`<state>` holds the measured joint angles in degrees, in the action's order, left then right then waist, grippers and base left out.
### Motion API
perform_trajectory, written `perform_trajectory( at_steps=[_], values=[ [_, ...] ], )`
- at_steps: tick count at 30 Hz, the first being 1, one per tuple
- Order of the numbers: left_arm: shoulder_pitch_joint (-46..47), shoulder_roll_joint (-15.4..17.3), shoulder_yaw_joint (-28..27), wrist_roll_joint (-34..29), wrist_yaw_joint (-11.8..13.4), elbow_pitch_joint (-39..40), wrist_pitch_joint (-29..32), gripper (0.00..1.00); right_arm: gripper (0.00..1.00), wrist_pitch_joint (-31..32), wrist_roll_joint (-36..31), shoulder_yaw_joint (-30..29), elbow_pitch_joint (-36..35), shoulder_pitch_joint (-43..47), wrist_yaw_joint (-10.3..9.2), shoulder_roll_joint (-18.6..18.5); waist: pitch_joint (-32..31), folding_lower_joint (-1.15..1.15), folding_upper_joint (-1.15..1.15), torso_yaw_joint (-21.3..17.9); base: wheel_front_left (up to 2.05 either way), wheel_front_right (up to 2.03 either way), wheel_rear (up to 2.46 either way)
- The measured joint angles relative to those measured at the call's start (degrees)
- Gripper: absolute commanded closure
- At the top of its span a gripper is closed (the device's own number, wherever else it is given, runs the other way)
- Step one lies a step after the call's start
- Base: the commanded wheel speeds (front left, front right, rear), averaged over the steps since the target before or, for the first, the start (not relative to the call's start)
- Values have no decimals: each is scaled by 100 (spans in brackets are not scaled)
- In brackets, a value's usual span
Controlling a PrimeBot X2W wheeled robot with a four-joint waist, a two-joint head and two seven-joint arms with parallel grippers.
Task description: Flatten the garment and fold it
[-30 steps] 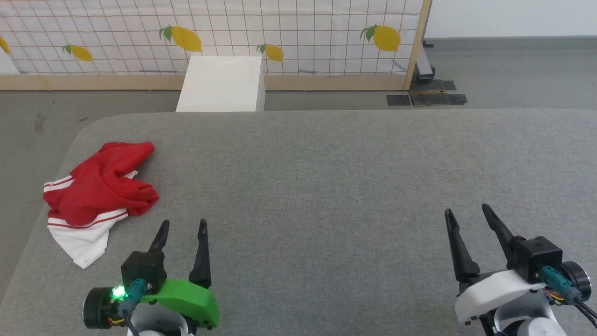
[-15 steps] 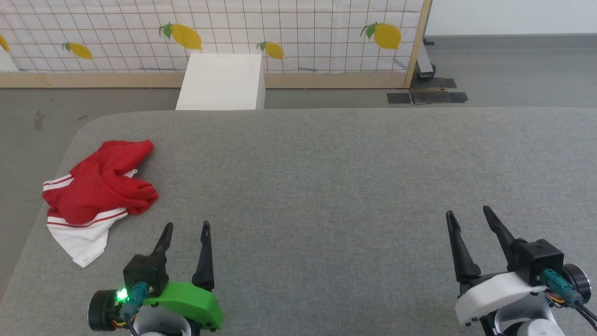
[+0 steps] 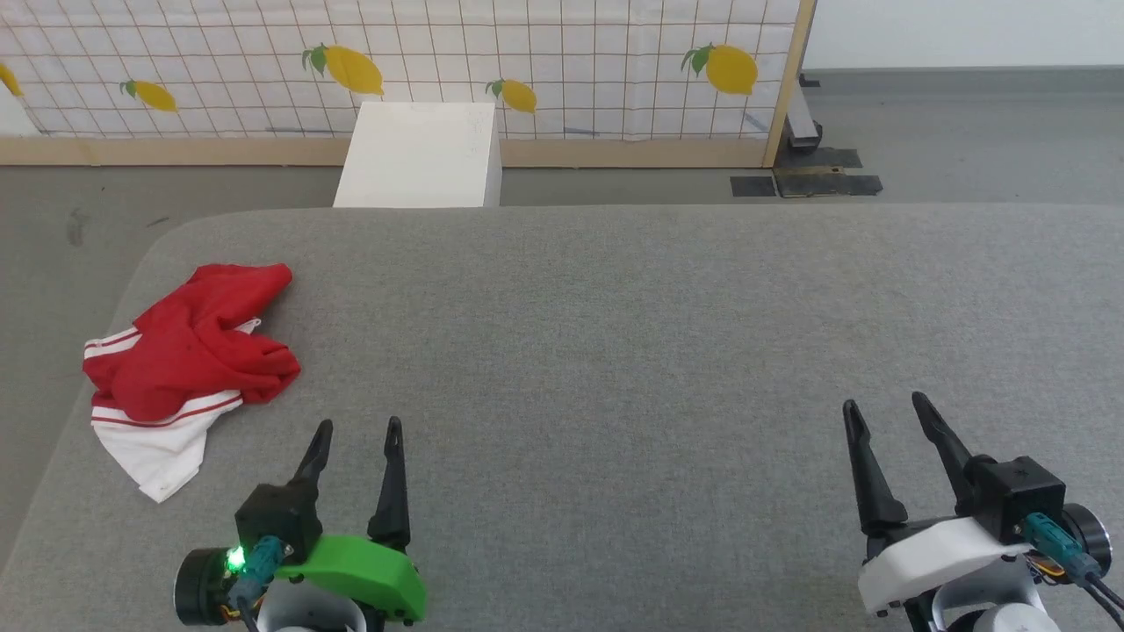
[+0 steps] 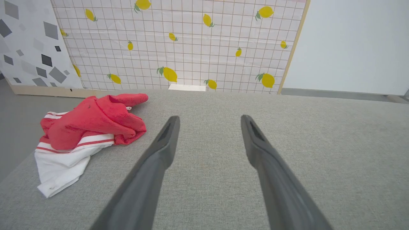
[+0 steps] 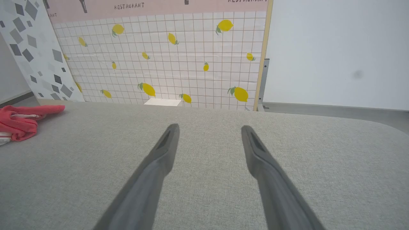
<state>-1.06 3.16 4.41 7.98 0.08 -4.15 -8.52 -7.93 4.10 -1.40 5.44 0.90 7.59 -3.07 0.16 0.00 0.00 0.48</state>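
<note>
Where the lemon-print screen (image 5: 166,64) carries a pink band along its top, dark lettering reads "RESTAURANT". Below it the grey padded table (image 3: 615,351) runs wide, its far-left corner rounded, with a broad stretch of open surface between the two grippers. The shirt (image 3: 189,351) lies crumpled by the table's left edge, one white sleeve toward the rim, just ahead and left of the left gripper (image 3: 359,425) and untouched, well apart from the right gripper (image 3: 883,402). Both pairs of jaws stand wide, holding nothing.
</note>
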Motion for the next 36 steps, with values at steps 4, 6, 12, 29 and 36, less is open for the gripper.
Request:
perform_trajectory(
  at_steps=[4, 6, 12, 29, 36],
  values=[
    [0, -1, 20, 60, 0, -14, -43, 0, 0, -54, 9, -2, 33, 0, 0, 0, 5, 0, 0, 2, 0, 0, 0],
    [0, -1, 33, 66, 1, -23, -67, 0, 0, -69, 29, -3, 57, 0, 0, 0, 6, 0, 0, 6, 0, 0, 0],
    [0, -1, 76, 111, 7, -60, -126, 0, 0, -153, 52, -4, 111, 0, 0, 0, 6, 0, 0, 35, 0, 0, 0],
    [-9, -2, 136, 164, 56, -178, -341, 0, 0, -268, -52, 118, 226, 36, 0, 2, -76, 0, 0, 630, 0, 0, 0],
    [-20, -3, 137, 172, 55, -223, -420, 0, 0, -323, -34, 175, 255, 42, 0, 4, -122, 0, 0, 1049, 0, 0, 0]
  ],
)
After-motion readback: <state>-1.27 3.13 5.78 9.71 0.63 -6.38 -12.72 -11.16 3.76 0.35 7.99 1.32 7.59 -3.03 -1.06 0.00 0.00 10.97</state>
